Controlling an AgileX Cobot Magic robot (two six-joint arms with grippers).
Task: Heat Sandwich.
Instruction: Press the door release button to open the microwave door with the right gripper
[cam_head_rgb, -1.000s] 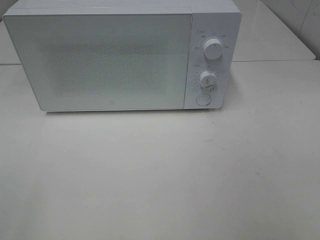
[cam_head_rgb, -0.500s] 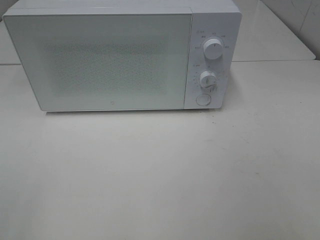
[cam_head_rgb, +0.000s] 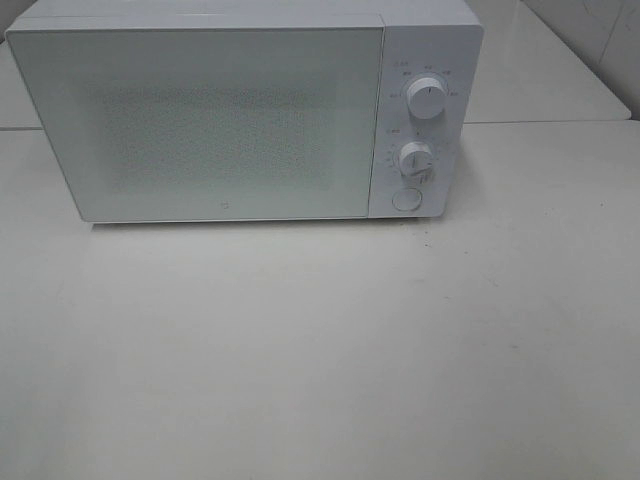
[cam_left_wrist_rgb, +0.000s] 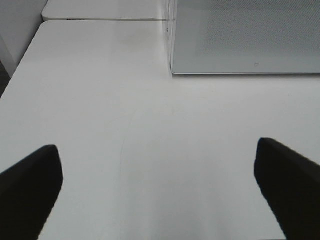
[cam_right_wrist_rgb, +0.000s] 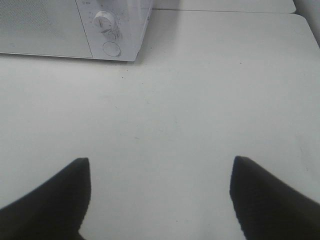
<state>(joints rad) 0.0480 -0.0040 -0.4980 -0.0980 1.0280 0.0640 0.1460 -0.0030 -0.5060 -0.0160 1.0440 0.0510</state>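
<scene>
On the table (cam_head_rgb: 320, 350) — microwave (cam_head_rgb: 220, 120) shut, inside hidden.

1 microwave (cam_head_rgb: 220, 120) with 2 knobs (cam_head_rgb: 427, 101) (cam_head_rgb: 415, 159) and 1 round button (cam_head_rgb: 406, 199); 2 grippers (cam_left_wrist_rgb: 157, 146) (cam_right_wrist_rgb: 161, 159).

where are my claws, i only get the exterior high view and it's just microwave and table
observer: The left claw hangs open over the table, with nothing between its fingers.
operator: and the right one
observer: The right claw is open too, over bare tabletop, and holds nothing.
operator: which way are they facing
observer: Both face the microwave. The left wrist view shows the door-side front corner. The right wrist view shows the lower dial and the round button.
</scene>
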